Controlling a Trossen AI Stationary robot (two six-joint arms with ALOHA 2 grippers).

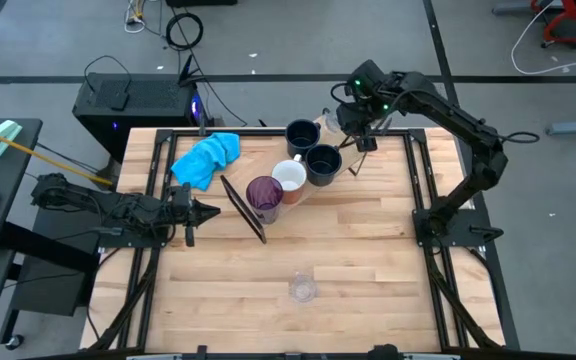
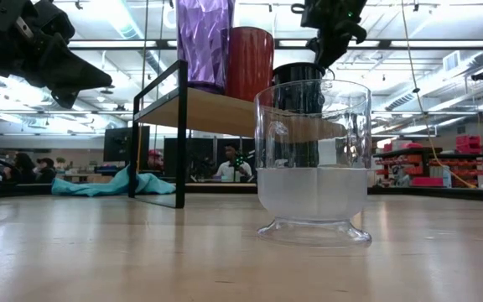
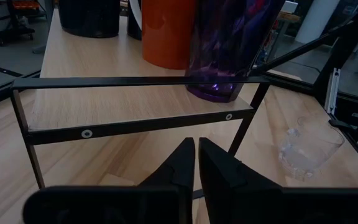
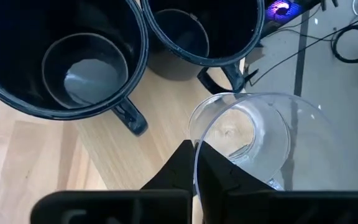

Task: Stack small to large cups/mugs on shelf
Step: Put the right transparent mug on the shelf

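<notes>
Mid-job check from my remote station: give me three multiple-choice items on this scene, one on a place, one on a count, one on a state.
1. Where does the loose clear glass stand?
A. on the shelf
B. on the tabletop, apart from the shelf
C. inside a navy mug

2. How many dark navy mugs show in the high view?
A. one
B. two
C. four

3. What is the right tool doing?
A. pinching the rim of a second clear glass
B. hanging open over the blue cloth
C. gripping the purple tumbler

Key: 1 B, it stands alone near the front edge. 2 B, two navy mugs sit behind the white mug. 3 A, its fingers close on the glass wall.
</notes>
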